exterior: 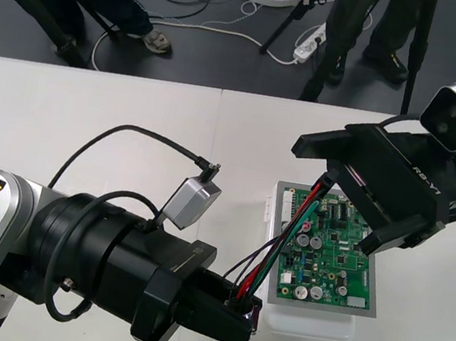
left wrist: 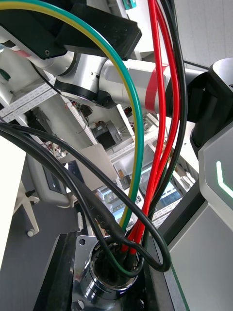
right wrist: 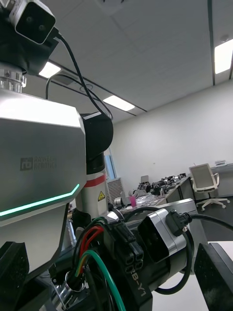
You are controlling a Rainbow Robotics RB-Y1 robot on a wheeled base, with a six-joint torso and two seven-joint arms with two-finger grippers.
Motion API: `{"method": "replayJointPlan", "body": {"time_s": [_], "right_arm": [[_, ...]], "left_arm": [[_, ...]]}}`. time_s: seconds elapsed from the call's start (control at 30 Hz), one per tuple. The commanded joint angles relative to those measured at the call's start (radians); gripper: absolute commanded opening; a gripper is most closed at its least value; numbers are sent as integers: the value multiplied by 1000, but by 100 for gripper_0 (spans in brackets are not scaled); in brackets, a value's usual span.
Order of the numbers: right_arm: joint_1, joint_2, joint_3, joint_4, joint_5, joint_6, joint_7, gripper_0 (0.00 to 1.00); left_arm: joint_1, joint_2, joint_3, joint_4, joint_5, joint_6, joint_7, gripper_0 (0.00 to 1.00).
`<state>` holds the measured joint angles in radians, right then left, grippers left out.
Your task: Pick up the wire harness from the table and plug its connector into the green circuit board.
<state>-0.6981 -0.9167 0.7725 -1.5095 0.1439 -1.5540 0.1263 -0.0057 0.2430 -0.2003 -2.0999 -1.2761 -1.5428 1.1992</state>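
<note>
- Step in hand: a mid-air handover. The thin red, green and black wire harness is off the plain light table. It is strung from the left gripper up to the right gripper, above the green rectangular circuit board on its white base.
- Left gripper: clamped on the harness at its round metal socket, high above the table and, in the picture, just beside the board's near left corner. The flange sits between the black fingers.
- Right gripper: over the board's far right corner, with its black fingers spread wide apart. The upper end of the wires rises between them unpinched.
- Small black plug: in the air between the right gripper's open fingers, so it does not sit in the board.
- Next move, as judged: the right gripper closes on the wires close to the plug, lines the plug up over the board and presses it home.
- Harness: slack and gently bowed, with the wires bunched at the socket. It will likely flex, which favours a grip near the plug.
</note>
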Motion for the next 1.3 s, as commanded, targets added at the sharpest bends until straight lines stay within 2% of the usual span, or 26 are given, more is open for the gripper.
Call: {"method": "replayJointPlan", "body": {"time_s": [0.03,0.8,0.83,0.87,0.9,1.3], "right_arm": [[-35,7,-25,-40,-21,2,-36,100],[-18,-8,-25,-70,-40,-6,-48,100],[-18,-7,-25,-70,-40,-6,-48,64],[-18,-7,-25,-70,-40,-6,-48,9],[-18,-7,-27,-72,-40,-6,-48,0],[-14,-10,-25,-77,-40,-6,-37,0]], "left_arm": [[-2,2,-7,-28,14,-26,-72,0],[7,-2,-18,-28,4,-28,-92,0],[7,-2,-19,-28,1,-26,-92,0],[7,-2,-19,-28,0,-28,-93,0],[7,-4,-21,-28,0,-26,-93,0],[7,-4,-21,-28,-3,-26,-99,1]]}}
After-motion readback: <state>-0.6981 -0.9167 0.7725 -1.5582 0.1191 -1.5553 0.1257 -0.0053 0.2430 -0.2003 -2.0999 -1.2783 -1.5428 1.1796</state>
